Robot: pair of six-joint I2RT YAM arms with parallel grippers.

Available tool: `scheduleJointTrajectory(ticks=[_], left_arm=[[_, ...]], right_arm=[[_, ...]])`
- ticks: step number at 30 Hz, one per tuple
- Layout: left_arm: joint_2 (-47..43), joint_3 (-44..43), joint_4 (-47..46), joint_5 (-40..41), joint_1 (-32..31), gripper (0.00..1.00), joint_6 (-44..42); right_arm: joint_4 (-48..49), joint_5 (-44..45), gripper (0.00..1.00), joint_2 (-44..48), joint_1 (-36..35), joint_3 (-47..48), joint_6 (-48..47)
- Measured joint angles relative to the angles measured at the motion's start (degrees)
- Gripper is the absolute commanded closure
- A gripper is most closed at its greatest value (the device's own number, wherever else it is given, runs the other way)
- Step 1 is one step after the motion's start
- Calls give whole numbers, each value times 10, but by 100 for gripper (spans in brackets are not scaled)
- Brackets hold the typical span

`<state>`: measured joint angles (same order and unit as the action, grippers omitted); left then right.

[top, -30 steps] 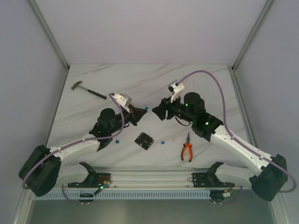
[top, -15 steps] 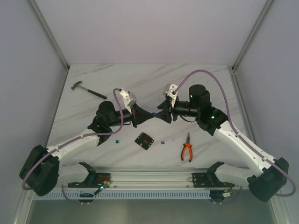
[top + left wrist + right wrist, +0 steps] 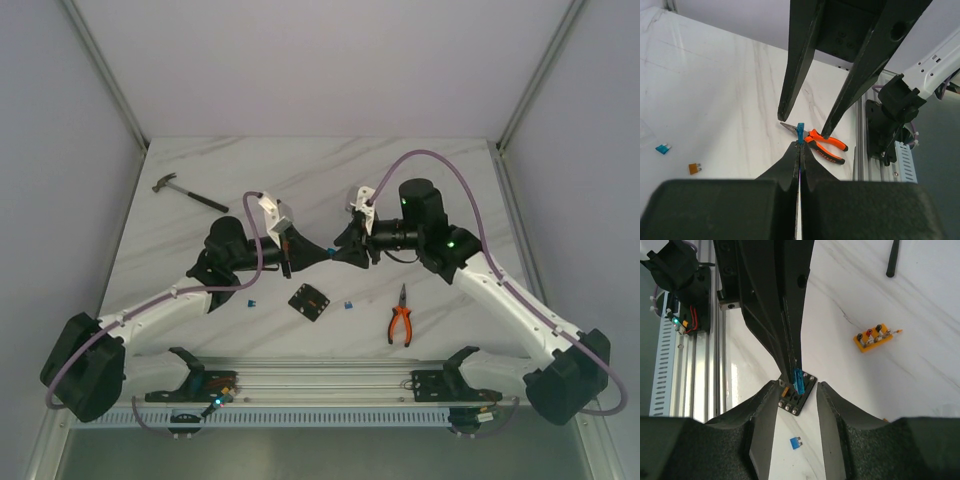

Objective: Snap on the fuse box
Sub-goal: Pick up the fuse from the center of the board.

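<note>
Currently the fuse box [image 3: 310,300] lies flat on the table [image 3: 430,190], in the near middle part between the two arm bases. In the top view it is turned cornerwise, so its sides run diagonal to the table edge. Nothing touches it. The pliers [image 3: 400,323] lie to its right, well apart, and a loose fuse [image 3: 349,305] lies between them and the box.

Above the box, and a little farther from the bases, the two grippers meet tip to tip. The left gripper [image 3: 799,146] has its fingers pressed together on a blue fuse [image 3: 800,131], which stands out beyond the tips. The right gripper [image 3: 338,250] has its fingers apart, one on each side of that fuse, and as far as I can see they do not touch it. In the right wrist view the box shows directly under the held fuse, between the two spread fingers. So the box lies downward from both tips, and slightly toward the near edge. How high the fuse is over the box, I cannot tell.

I judge that the coming move turns on this vertical relation. The fuse must go down into a slot, and because the box is rotated, the wrist must match that diagonal. Both arms are about equally near to the box. The left one carries the fuse and comes from the box's left side. A hand-over to the right gripper may be prepared, but this is only my guess.
</note>
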<state>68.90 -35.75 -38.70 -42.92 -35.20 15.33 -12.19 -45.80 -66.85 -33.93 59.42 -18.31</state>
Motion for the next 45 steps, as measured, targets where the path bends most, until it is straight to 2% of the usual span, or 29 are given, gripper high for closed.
scheduleJointTrajectory(ticks=[4,18,33,37,43,45], left_arm=[[-5,0,0,-4,0,100,0],[-5,0,2,-11,-1,100,0],[-5,0,2,-14,-5,100,0],[-5,0,2,-14,-5,100,0],[-5,0,2,-15,-7,100,0],[-5,0,2,-15,-8,98,0]], right_arm=[[-5,-7,63,-6,5,0,-2],[-5,-63,65,-17,13,11,-2],[-9,-86,75,-34,15,16,-2],[-9,-95,81,-34,19,16,-2],[-15,-99,98,-34,21,17,-6],[-18,-99,100,-34,21,19,-8]])
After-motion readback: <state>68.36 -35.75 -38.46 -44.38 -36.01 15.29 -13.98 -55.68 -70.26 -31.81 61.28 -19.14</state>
